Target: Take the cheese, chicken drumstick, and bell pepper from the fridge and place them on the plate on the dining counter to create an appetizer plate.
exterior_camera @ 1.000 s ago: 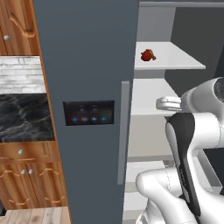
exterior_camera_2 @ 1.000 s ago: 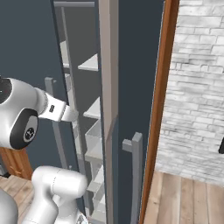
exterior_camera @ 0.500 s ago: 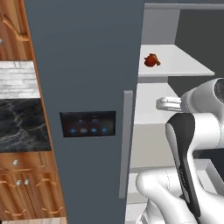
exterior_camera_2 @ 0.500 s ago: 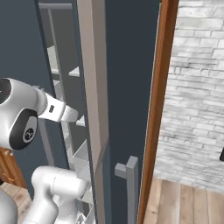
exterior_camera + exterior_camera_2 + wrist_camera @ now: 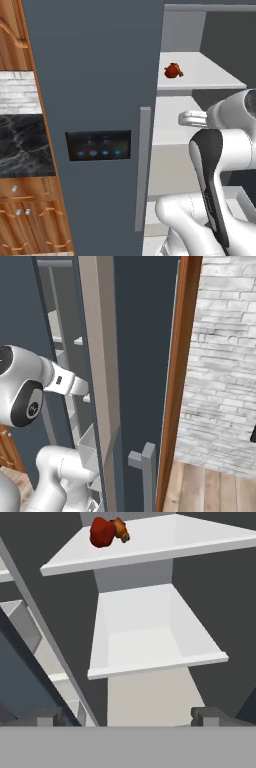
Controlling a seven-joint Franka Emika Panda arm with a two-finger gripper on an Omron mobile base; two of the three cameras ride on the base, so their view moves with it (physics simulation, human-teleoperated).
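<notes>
Our tool [image 5: 128, 717] stood released, its two dark tips wide apart with nothing between them, pointing into the open fridge [image 5: 95, 100]. Nearest ahead we saw a bare white shelf [image 5: 150, 637]. On the higher shelf [image 5: 150, 542] beyond it lay the red bell pepper [image 5: 102, 532], with a brownish lump touching it that we could not identify, both well apart from the tool.

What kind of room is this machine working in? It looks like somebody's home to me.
Most likely a home kitchen, though a computer-rendered one. A tall slate-grey fridge stands open with white shelves inside, a red bell pepper sits on one, and wooden cabinets with a black marble worktop stand beside it.
</notes>
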